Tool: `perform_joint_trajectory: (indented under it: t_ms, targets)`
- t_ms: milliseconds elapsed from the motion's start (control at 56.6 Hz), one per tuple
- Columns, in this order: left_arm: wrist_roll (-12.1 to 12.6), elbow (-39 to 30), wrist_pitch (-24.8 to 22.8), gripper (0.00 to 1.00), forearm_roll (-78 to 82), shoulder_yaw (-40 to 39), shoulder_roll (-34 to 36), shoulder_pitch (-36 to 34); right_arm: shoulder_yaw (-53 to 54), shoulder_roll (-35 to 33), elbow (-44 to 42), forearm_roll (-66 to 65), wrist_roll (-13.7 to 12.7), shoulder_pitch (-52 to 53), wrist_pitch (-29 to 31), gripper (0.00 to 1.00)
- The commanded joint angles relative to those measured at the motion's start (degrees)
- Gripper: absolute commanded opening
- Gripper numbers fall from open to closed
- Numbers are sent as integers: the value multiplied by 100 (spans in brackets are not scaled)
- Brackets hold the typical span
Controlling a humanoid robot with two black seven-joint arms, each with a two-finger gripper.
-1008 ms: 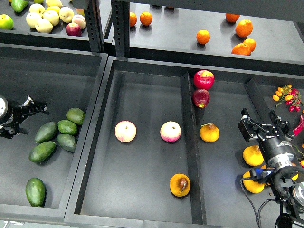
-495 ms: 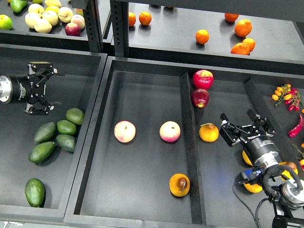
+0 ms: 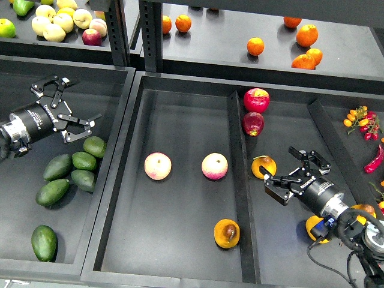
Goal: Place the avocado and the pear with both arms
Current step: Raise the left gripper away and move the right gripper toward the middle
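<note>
Several dark green avocados lie in the left bin; the nearest one (image 3: 95,146) is just below my left gripper (image 3: 83,101), which is open and empty above the pile. A yellow-orange pear (image 3: 261,165) lies in the right compartment by the divider. My right gripper (image 3: 279,165) is open, its fingers spread right beside this pear and not closed on it. Another pear (image 3: 227,233) with a dark brown spot lies in the middle bin near the front.
Two pale pink-yellow fruits (image 3: 158,165) (image 3: 214,166) lie in the middle bin. Two red apples (image 3: 256,99) sit at the back of the right compartment. More yellow fruit (image 3: 314,228) lies under my right arm. A raised divider (image 3: 239,180) splits the bins. Oranges (image 3: 256,45) sit on the shelf behind.
My left gripper has swung right and up over the avocados. My right gripper has moved left and lower, up to the pear by the divider. No fruit has moved.
</note>
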Motion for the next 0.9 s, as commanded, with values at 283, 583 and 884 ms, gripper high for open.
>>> perform_joint_trajectory:
  t_ms: [283,583,884]
  targets:
    - [0,-1127,-1,99,162,-1553,-883,845,-712,-187,87,8,-21,-54,0,100]
    - [0,-1119,-1,99,575,-1693,-1287,889,-747,-178,254,17,-21,-185,0,100]
    - [0,-1031,-1,99,734,-1808,-1683,854,-861,-784,369,61,-21,-432,9,100]
